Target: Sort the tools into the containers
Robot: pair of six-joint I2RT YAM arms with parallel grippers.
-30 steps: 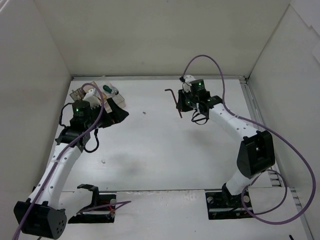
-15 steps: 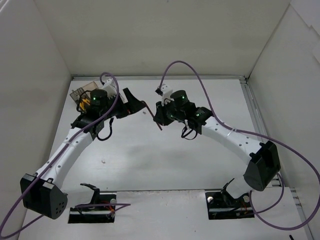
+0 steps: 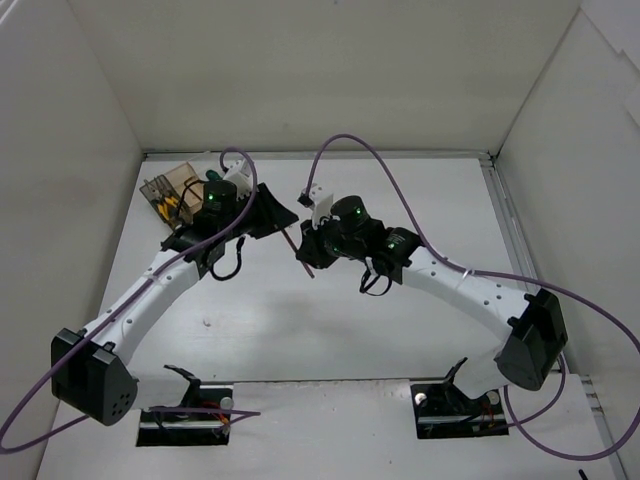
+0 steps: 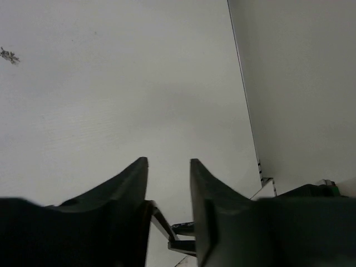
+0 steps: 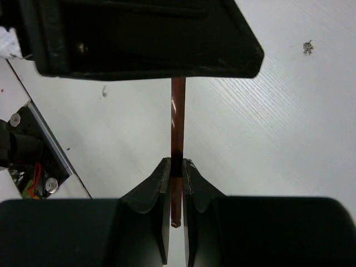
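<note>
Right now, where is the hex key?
The hex key is clamped in the right gripper, near the table middle in the top view, its far end at the left gripper.

Lab test cell: white enclosure walls (image 3: 320, 70)

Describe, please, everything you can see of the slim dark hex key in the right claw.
The slim dark hex key looks like glossy reddish-brown metal in the right wrist view. The right claw is shut on its straight shaft near one end. Its far end runs out of sight behind the left claw; its bend is hidden.
</note>
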